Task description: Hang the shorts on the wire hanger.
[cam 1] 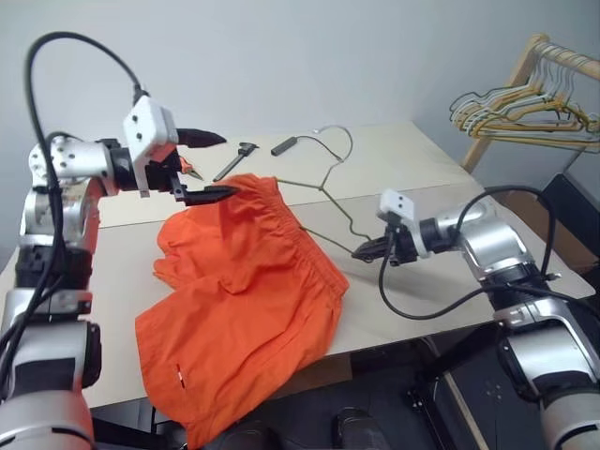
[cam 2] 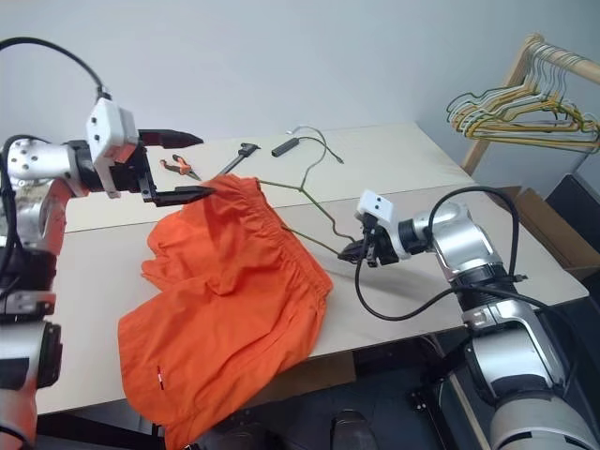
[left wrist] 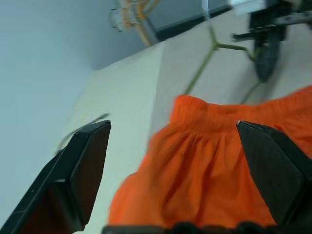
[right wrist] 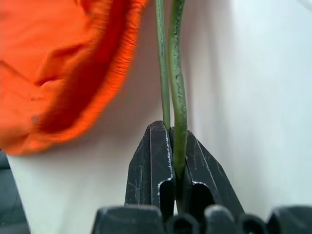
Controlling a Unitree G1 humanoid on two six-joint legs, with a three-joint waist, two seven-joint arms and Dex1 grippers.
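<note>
Pinching the hanger [cam 1: 330,192] mid-frame, right gripper [cam 1: 364,251] clenched on its wire; left gripper [cam 1: 208,167] spread wide, empty, upper left above shorts [cam 1: 246,300] on bench [cam 1: 412,169].

a: arm hardware? both arms are silver-grey metal, rounded segments with black joint bands. white boxy camera module on each wrist.

b: grippers?

a: left gripper [cam 1: 202,167]: two black wedge fingers [left wrist: 80,170], tapered, matte. right gripper [cam 2: 349,251]: same black fingers [right wrist: 151,161], scuffed with fine scratches.

b: cabling?

a: thick black cable loops off each wrist, exposed, running back along the arm.
</note>
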